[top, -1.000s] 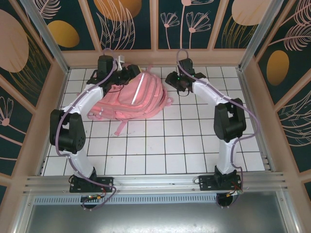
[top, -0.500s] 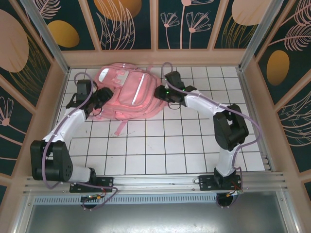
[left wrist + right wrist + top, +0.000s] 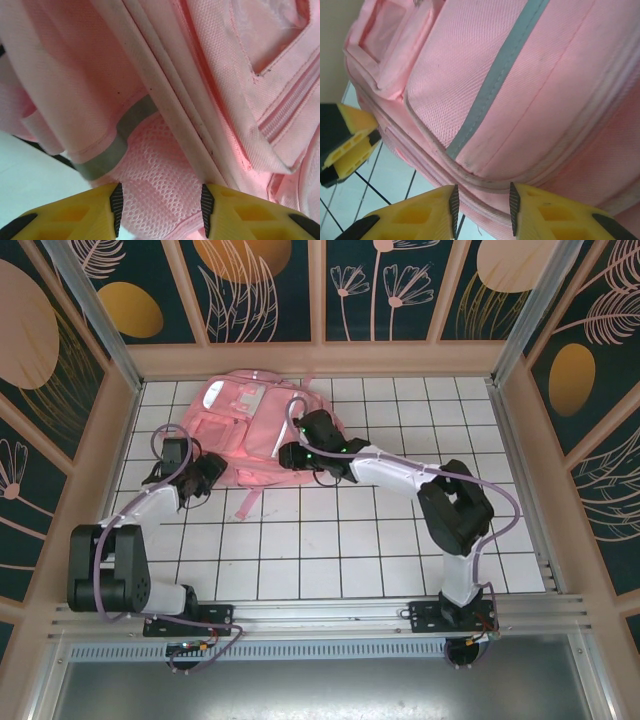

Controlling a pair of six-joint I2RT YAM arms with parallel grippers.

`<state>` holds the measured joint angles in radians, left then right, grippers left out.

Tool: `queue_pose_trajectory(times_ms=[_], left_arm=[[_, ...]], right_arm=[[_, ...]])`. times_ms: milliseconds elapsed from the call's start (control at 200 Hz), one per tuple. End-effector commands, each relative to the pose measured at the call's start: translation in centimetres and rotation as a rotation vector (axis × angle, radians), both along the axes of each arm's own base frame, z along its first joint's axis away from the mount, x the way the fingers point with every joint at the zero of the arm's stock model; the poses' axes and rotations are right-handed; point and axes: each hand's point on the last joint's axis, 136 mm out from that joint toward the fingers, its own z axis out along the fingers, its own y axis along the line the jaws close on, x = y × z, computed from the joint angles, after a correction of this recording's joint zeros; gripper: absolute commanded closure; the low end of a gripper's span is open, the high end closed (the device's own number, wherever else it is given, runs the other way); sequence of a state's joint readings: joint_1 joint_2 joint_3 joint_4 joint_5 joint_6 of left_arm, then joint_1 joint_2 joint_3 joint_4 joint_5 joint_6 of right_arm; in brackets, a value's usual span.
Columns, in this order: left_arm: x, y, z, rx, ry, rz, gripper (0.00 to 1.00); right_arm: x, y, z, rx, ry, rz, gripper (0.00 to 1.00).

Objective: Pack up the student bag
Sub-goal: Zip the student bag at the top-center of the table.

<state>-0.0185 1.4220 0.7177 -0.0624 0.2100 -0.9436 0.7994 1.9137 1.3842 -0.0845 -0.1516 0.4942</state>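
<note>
On tiled tbl (image 3: 330, 550): pink student bag (image 3: 245, 420)

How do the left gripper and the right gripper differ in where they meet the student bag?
The left gripper straddles mesh at the student bag's left side; the right gripper straddles a piped seam at its near edge. The left's jaws stand wider than the right's. Both have yellow fingers.

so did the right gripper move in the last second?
Yes. The right gripper swung left and away from the back wall, ending at the student bag's near edge.
</note>
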Motion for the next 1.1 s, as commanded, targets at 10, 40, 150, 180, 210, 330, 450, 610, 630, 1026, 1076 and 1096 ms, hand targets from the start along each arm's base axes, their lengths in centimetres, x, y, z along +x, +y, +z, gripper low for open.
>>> queue_pose_trajectory(times_ms=[10, 40, 150, 180, 210, 330, 450, 610, 630, 1026, 1076, 1096], left_arm=[[0.9, -0.5, -0.7, -0.058, -0.012, 0.01, 0.54], [0.8, -0.6, -1.0, -0.064, -0.007, 0.009, 0.54], [0.6, -0.4, -2.2, -0.059, 0.015, 0.024, 0.53], [0.7, -0.4, -2.3, -0.058, 0.016, 0.024, 0.53], [0.7, -0.4, -2.6, -0.057, 0.023, 0.027, 0.53], [1.6, -0.4, -1.9, -0.052, -0.015, 0.016, 0.52], [2.8, -1.0, -0.4, -0.062, -0.057, -0.021, 0.5], [2.8, -1.2, 1.0, -0.074, -0.079, -0.034, 0.48], [2.6, -1.2, 1.0, -0.07, -0.074, -0.031, 0.49], [-0.2, -0.9, -0.2, -0.082, -0.05, 0.001, 0.52], [0.2, -1.4, -0.5, -0.117, -0.055, -0.008, 0.53], [0.4, -1.6, -0.7, -0.132, -0.056, -0.01, 0.53]], right_arm=[[0.4, 1.1, -0.5, -0.04, -0.033, 0.026, 0.64], [0.5, 1.1, -0.6, -0.048, -0.032, 0.023, 0.64], [1.3, 0.9, -0.8, -0.088, -0.041, 0.003, 0.61], [1.5, 0.9, -0.9, -0.105, -0.041, -0.002, 0.6], [1.7, 0.9, -0.8, -0.119, -0.044, -0.002, 0.6], [2.4, 0.4, -1.5, -0.174, -0.042, -0.021, 0.58], [3.6, -0.9, -2.5, -0.206, -0.044, -0.057, 0.59], [6.5, -2.7, -2.8, -0.241, -0.08, -0.109, 0.35], [6.7, -2.7, -2.5, -0.239, -0.088, -0.111, 0.29], [7.7, -3.0, 3.3, -0.077, -0.201, -0.186, 0.01], [7.3, -2.9, 4.1, -0.038, -0.22, -0.18, 0.01], [7.2, -2.9, 4.4, -0.023, -0.227, -0.181, 0.01]])
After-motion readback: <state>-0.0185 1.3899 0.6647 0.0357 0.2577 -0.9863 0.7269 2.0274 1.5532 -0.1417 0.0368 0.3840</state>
